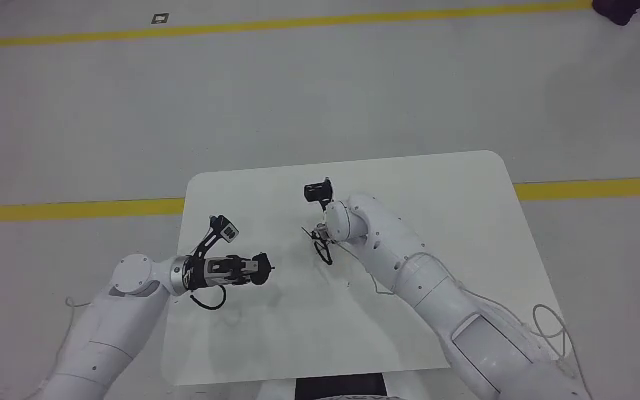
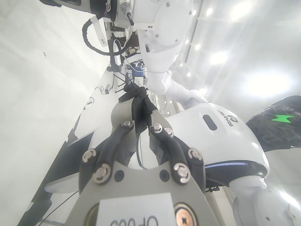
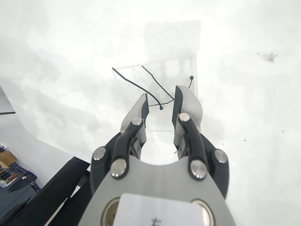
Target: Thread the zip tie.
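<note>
A white table with rounded corners [image 1: 440,200] stands on a pale grey floor [image 1: 300,90] marked with yellow lines [image 1: 300,22], and the left wrist view looks up at a white ceiling with bright lamps [image 2: 235,8]. Near the table's middle, thin black plastic zip ties [image 3: 131,83] with small square heads lie loosely crossed, within the faint edges of a clear plastic box [image 3: 194,71]. The right gripper [image 3: 160,92] hangs over them with its fingers spread apart, and one tie reaches the tip of one pad. The left gripper [image 2: 138,95], over the table's left part, has its fingers drawn together on a thin black strap [image 2: 138,142] that runs down between them; black mesh covers their tips.
</note>
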{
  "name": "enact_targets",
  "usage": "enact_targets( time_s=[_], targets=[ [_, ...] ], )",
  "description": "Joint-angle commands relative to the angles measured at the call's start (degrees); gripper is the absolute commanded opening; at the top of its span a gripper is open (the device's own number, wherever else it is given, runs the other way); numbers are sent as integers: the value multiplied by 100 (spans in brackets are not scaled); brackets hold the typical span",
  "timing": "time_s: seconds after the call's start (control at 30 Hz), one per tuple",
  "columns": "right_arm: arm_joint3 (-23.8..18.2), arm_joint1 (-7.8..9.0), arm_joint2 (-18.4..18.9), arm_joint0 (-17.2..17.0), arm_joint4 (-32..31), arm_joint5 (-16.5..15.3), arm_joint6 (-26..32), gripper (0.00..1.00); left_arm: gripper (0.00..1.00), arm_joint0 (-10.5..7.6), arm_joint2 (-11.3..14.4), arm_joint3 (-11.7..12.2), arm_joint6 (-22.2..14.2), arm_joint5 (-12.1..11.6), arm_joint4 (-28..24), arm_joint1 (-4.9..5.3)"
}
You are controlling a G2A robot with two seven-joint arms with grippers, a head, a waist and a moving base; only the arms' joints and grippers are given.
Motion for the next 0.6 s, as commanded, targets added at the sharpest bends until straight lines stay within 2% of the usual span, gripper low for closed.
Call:
enact_targets(
  time_s=[0.0,0.17,0.33,0.57],
  targets=[
    [-15,-37,15,-34,-73,0,12,24,0,0,0,0,0,0,0,0],
    [52,-143,7,-77,-204,0,-46,22,0,0,0,0,0,0,0,0],
    [201,-226,1,-42,-82,0,-49,20,0,0,0,0,0,0,0,0],
    [297,-268,-11,1,29,-29,-93,21,0,0,0,0,0,0,0,0]
  ],
)
